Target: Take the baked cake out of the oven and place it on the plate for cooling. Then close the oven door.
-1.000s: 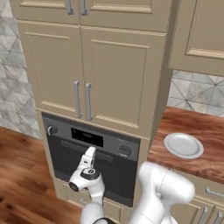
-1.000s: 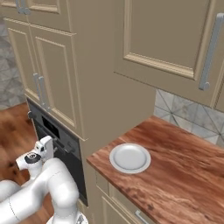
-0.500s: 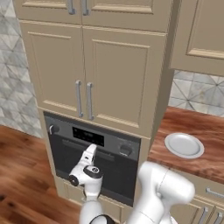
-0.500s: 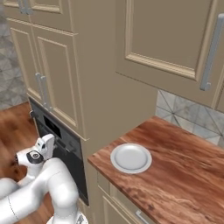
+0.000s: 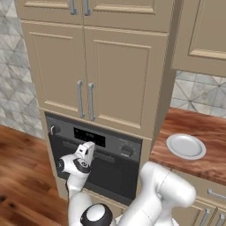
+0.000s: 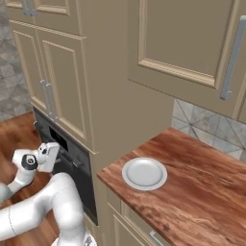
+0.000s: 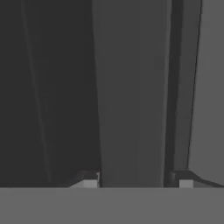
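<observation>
Oven door (image 5: 95,170), wide dark grey-black flat panel, is standing shut against the built-in dark grey oven (image 5: 99,161) under the tall beige cabinets (image 5: 95,70). Its horizontal bar handle (image 7: 131,92) is running along the top edge, just below the black digital display (image 5: 89,137) and between the two round knobs (image 5: 127,151).

Step in hand, by judgement: opening the oven, the first part of fetching the cake. Two-finger gripper (image 7: 138,181) of the white arm is sitting at the handle; in the hand view the grey bar is passing lengthwise between the two dark finger tips (image 7: 89,179), one on either side of it. The jaws are looking drawn in around the bar and gripping it, though the contact itself is too dim to confirm.

Next move, by judgement: calling for a pull away from the oven front that swings down with the door's hinge, keeping the bar between the jaws and not letting it slip out.

Baked cake: presumably inside the closed oven, so its look and its rack cannot be told.

Plate (image 5: 186,146), round, shallow, white-grey with a raised rim, is lying bare on the reddish-brown wooden bench (image 6: 202,187) to the right of the oven column, well apart from the gripper and near the bench's front edge. Grey patterned wall tiles (image 6: 206,127) are backing the bench on its far side.

Wooden floor (image 5: 22,176) is showing left of the oven.
</observation>
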Tool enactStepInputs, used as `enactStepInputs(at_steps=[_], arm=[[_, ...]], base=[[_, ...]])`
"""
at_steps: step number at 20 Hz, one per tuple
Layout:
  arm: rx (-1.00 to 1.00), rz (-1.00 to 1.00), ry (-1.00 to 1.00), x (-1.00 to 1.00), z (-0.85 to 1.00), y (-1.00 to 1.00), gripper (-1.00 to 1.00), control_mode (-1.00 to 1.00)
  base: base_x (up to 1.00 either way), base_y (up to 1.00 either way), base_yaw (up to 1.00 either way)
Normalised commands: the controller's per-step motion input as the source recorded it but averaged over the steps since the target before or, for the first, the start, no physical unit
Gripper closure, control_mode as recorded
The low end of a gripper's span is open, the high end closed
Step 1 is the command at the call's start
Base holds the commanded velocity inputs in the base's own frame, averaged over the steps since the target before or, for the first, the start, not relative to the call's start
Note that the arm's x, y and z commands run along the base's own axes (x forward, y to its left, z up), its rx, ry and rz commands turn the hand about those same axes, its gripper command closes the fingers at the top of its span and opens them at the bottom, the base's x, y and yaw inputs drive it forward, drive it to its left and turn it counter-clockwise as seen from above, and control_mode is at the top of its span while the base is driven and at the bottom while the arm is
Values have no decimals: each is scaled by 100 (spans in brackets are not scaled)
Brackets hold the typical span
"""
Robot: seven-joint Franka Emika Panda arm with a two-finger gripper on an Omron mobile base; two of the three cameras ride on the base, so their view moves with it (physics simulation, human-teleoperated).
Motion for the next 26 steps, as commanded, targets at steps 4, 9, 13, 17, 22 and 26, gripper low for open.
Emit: enactStepInputs(at_steps=[4,9,13,17,22,26], arm=[[-18,0,40,0,-93,100,100,-100],[-35,0,44,-26,-100,100,100,-100],[-44,0,44,-61,-100,100,100,-100],[-44,0,47,-68,-100,100,100,-100],[-44,0,47,-65,-100,100,100,-100],[-45,0,53,-60,-100,93,100,-100]], base=[[0,0,0],[0,0,0],[0,0,0],[0,0,0],[0,0,0],[0,0,0]])
